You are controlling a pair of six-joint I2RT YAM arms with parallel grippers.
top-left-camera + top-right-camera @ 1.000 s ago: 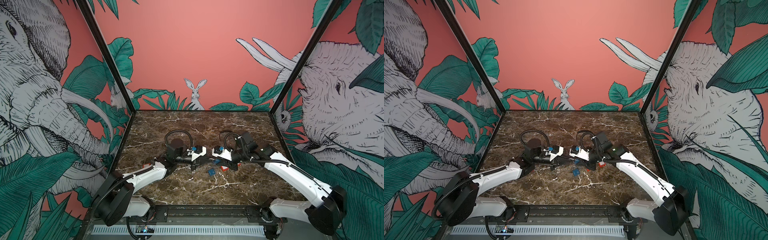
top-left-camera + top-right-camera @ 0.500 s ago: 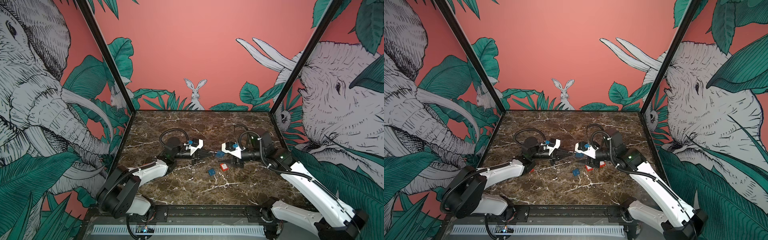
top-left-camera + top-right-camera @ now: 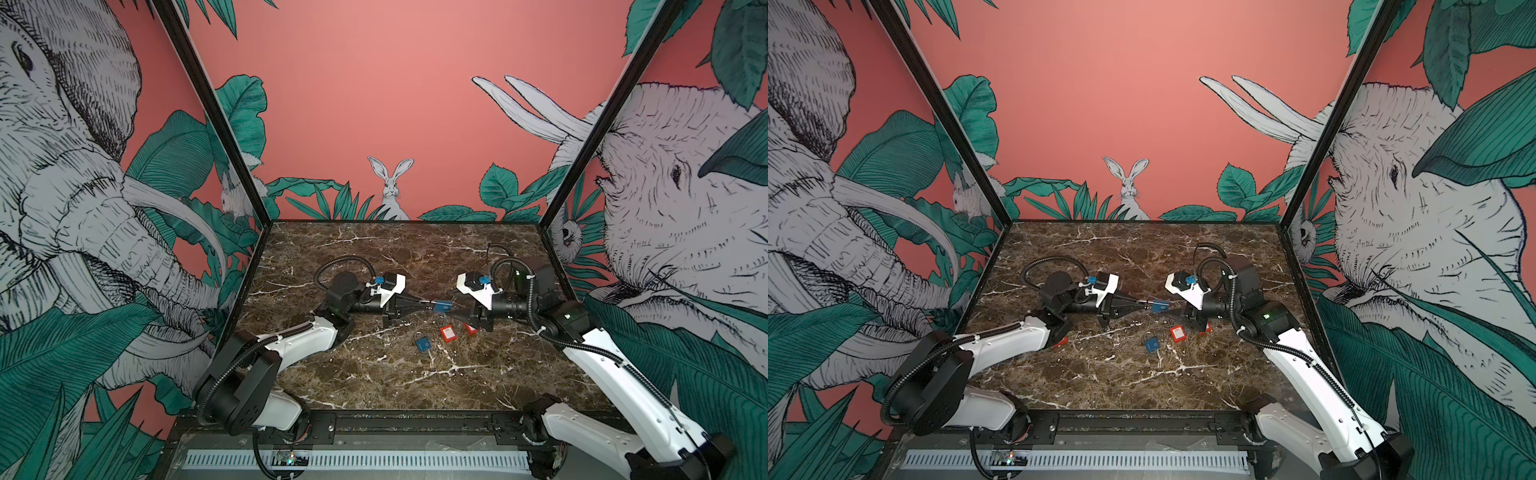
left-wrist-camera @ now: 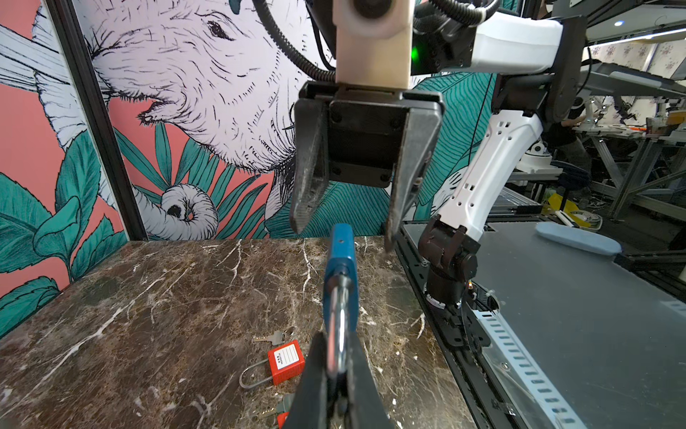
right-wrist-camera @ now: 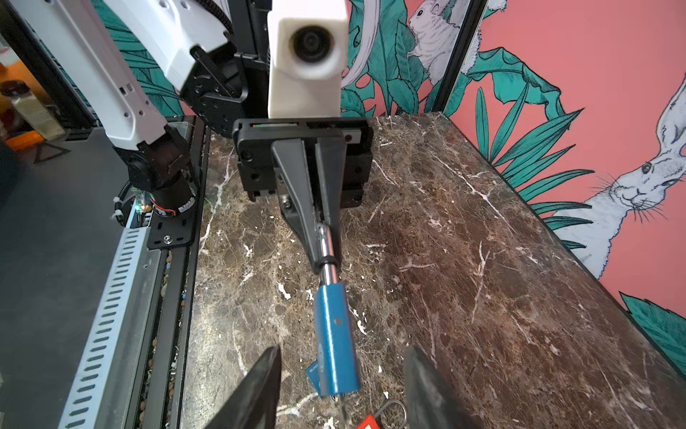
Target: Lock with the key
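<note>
The left pincer (image 5: 325, 257) is pinching the silver steel shackle (image 5: 329, 274) of a small blue padlock (image 5: 336, 334); the right pincer (image 4: 344, 229) is hovering spread, jaws flanking the lock's body without touching.

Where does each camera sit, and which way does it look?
Top views: high in front, looking down on the marble table and both arms.
Left wrist: on the left arm, facing the right gripper; own left gripper pinches the blue padlock.
Right wrist: on the right arm, facing the left gripper; own open fingers show.
All share that blue padlock.
</note>
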